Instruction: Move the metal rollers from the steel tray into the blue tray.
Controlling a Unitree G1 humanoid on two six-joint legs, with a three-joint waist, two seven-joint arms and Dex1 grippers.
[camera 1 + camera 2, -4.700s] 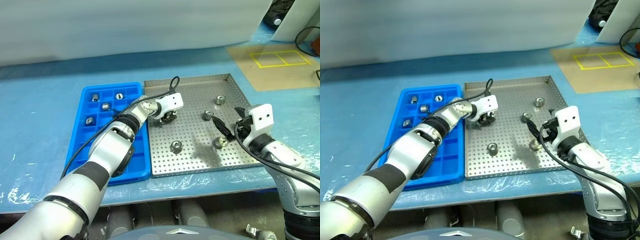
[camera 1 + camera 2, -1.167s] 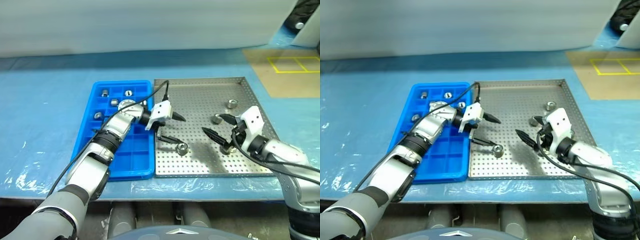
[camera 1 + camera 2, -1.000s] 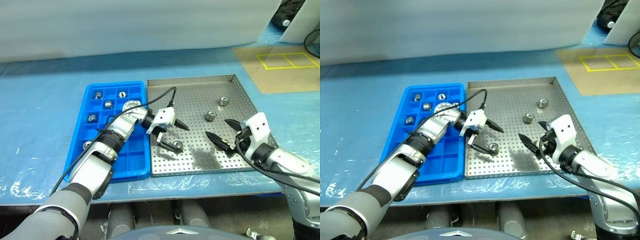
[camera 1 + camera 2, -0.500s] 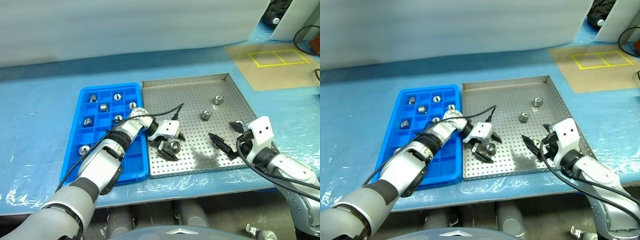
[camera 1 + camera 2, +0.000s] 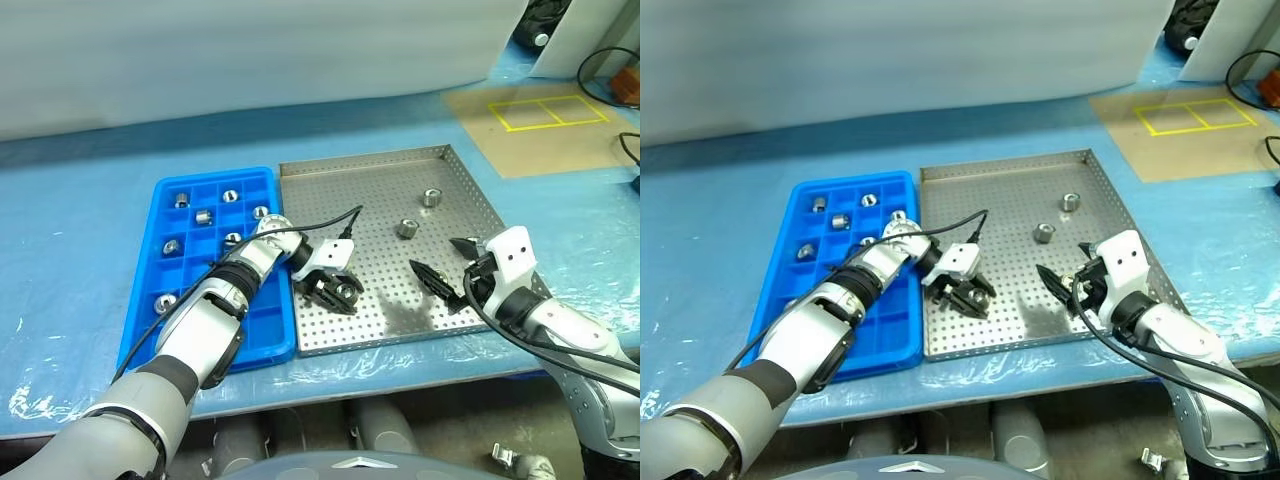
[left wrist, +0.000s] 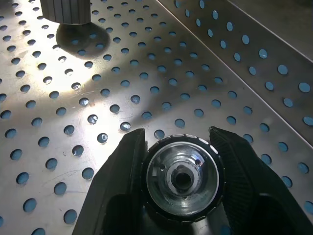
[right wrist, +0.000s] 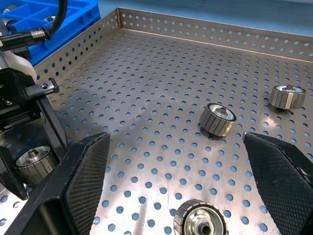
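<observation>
A table draped in light blue plastic sheeting (image 5: 70, 300) fills the scene, backed by a pale wall; at the far right corner lies a brown board (image 5: 545, 125) marked with yellow squares.

On the sheeting, the blue tray (image 5: 205, 315) sits just left of the steel tray (image 5: 380, 190), their long edges touching or nearly so. The steel tray is silver-grey, its floor dotted with small holes and ringed by a low rim.

The rollers are short, shiny cylinders with ribbed sides and a dark central hole. Several rest in separate compartments of the blue tray, among them one at the far corner (image 5: 181, 200).

The left gripper (image 5: 343, 291) has its two black fingers clamped on a roller (image 6: 182, 178) near the steel tray's left side. The right gripper (image 5: 448, 270) hovers over the tray's right side, fingers spread wide, a roller (image 7: 202, 219) lying between them on the floor. Two more rollers (image 5: 407, 228) (image 5: 431, 197) lie farther back.
</observation>
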